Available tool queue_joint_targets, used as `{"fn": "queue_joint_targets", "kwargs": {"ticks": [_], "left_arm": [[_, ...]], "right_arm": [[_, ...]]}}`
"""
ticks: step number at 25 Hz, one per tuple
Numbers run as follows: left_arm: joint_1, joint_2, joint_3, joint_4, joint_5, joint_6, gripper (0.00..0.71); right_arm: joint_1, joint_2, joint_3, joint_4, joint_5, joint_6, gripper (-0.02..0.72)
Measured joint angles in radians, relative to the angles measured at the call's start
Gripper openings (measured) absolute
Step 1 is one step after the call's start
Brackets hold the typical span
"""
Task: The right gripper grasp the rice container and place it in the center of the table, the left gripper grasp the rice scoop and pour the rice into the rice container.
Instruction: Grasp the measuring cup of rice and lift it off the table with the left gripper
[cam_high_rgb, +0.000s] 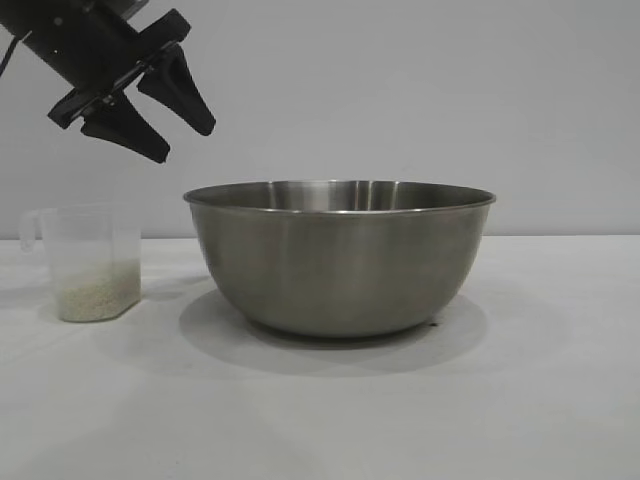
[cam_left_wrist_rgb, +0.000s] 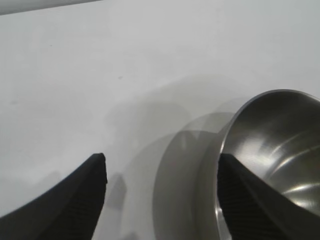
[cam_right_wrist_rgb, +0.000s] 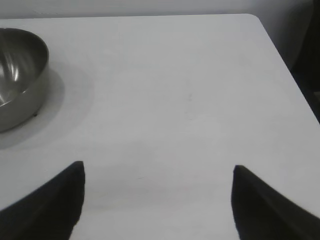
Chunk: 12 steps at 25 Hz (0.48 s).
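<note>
Hovering my left gripper (cam_high_rgb: 183, 138) (jaws wide, empty) above the scoop (cam_high_rgb: 92, 262); a clumsy descent might topple its rice (cam_high_rgb: 98, 292).

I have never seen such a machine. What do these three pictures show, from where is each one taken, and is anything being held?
It is a robot with two arms; each ends in a gripper. One picture looks across the table. There the left gripper hangs open in the air above the plastic cup, which holds some rice. Beside the cup stands a steel bowl. The other two pictures come from cameras on the wrists. The right gripper is open too, over bare table. Nothing is held.
</note>
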Motion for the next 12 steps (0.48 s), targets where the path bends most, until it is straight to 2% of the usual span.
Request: {"fn": "queue_joint_targets", "kwargs": {"ticks": [8, 12], "left_arm": [[0.0, 0.0, 0.0, -0.01, 0.0, 0.023, 0.444], [0.0, 0.0, 0.0, -0.01, -0.038, 0.024, 0.444]], "right_arm": [[0.0, 0.0, 0.0, 0.0, -0.002, 0.0, 0.52], [0.0, 0.0, 0.0, 0.0, -0.002, 0.0, 0.52]]}}
